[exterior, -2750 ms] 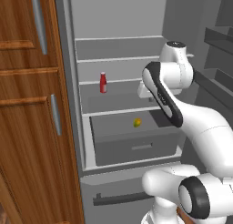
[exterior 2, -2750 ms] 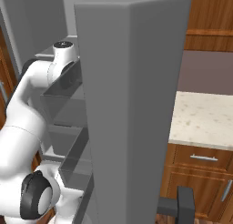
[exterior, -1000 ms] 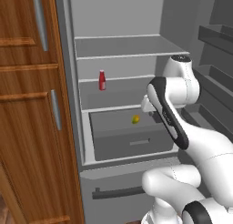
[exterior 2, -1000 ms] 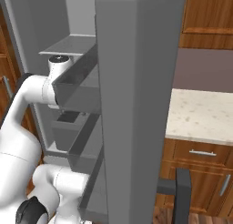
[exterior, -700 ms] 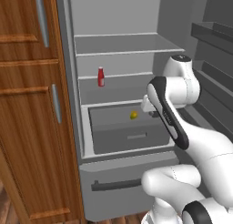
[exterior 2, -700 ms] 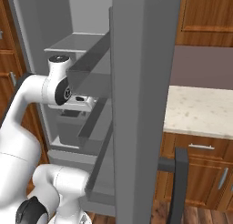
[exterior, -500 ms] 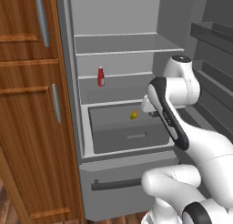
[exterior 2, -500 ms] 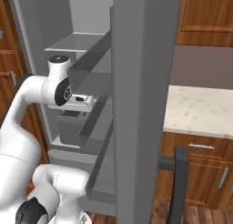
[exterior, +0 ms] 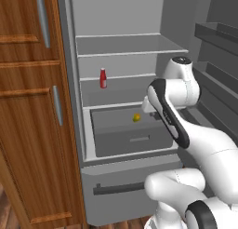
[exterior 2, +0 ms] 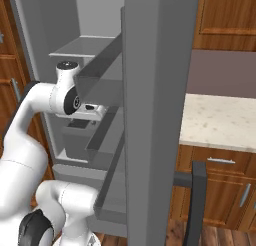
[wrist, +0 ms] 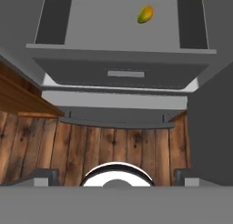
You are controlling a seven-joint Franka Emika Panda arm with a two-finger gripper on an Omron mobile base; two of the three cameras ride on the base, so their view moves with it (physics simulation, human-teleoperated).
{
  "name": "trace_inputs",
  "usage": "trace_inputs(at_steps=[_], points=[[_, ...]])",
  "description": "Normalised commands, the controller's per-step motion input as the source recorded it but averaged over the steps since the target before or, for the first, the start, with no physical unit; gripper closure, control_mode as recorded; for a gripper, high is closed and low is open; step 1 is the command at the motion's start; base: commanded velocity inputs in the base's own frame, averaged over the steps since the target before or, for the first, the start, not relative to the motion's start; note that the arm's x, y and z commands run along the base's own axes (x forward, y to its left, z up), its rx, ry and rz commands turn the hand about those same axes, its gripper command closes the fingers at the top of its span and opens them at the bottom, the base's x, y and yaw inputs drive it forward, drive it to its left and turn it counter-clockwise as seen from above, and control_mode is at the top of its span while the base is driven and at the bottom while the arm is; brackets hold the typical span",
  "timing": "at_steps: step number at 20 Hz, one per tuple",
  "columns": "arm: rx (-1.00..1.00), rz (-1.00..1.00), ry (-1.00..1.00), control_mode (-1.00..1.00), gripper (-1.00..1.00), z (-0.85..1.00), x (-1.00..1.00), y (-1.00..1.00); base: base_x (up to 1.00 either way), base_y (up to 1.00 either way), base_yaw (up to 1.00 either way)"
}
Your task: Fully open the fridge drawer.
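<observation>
Pincer [wrist: 116, 175] open above fridge drawer [wrist: 122, 70]

Since the earliest pictures the base has driven, shifting both base views. The wide dark-grey box-shaped fridge drawer [exterior: 128, 137] still stands where it did in the fridge, and the white arm [exterior: 174, 95] sits lower, beside the drawer's right rim.

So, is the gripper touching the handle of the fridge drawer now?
Apart. In the hand view the slot handle on the fridge drawer lies far ahead of the fingertips, with floor showing between them.
</observation>
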Motion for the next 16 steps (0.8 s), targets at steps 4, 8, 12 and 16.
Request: trace_inputs(at_steps=[4, 8, 12, 16], points=[[0.00, 0.00, 0.05, -1.00, -1.00, -0.06, 0.68, 0.14, 0.00, 0.00, 0.00], [0.00, 0.00, 0.07, -1.00, -1.00, -0.15, 0.49, 0.16, 0.00, 0.00, 0.00], [0.00, 0.00, 0.01, -1.00, -1.00, -0.19, 0.15, 0.04, 0.00, 0.00, 0.00], [0.00, 0.00, 0.00, -1.00, -1.00, -0.27, 0.01, 0.00, 0.00, 0.00, 0.00]])
